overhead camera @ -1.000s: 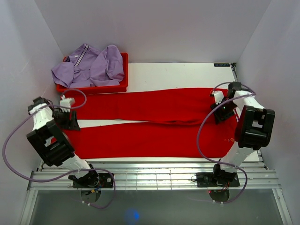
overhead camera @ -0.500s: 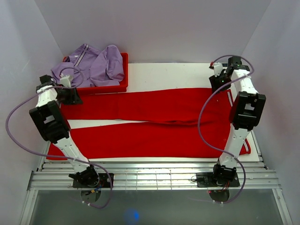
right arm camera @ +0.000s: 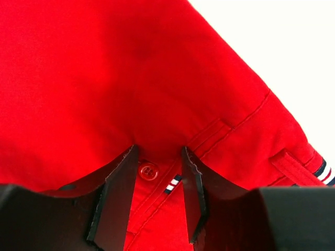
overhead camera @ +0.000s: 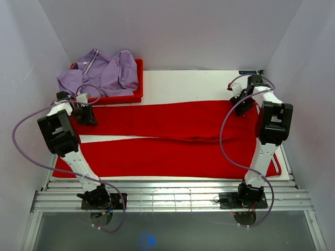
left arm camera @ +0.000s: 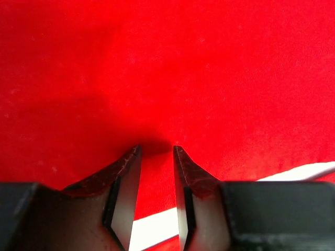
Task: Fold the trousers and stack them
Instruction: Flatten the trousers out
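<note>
From above I see both arms have swung to the far leg of the trousers (spread across the table): left gripper at its left end, right gripper at the waistband. Left wrist: jaws narrowing, half open, nothing clamped. Right wrist: likewise, straddling the button. I judge a drag toward the front is next.

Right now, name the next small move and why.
Probably keep both part open and slide the trousers toward the front: left gripper and right gripper press onto the red trousers at the far leg's ends, jaws apart, the button between the right one's fingers, so no grip for folding yet.
</note>
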